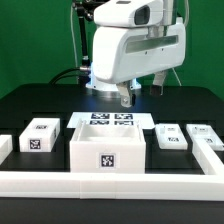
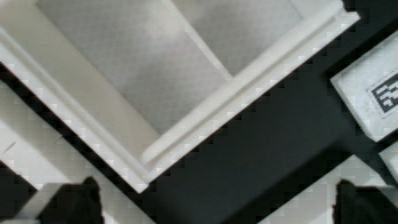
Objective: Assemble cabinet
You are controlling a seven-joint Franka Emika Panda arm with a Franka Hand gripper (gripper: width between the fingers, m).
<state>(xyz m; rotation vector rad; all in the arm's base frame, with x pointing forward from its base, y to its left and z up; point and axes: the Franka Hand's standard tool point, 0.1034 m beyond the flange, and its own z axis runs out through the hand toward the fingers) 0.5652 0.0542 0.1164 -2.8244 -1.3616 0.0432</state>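
The black table fills the scene. The white arm stands at the far side, in the middle. A long low white rail lies along the near edge of the table. The cabinet is a white box with an open top. It sits in the middle of the table, just behind the rail, with one tag on its near wall. The wrist view looks down into the cabinet, and it has nothing in it. The marker board lies flat just behind the cabinet. One small white block sits on the exterior view's left of the cabinet. Two more blocks sit on the exterior view's right. The gripper hangs over the cabinet and touches nothing. In the wrist view the gripper has its fingers spread wide apart, with nothing held.
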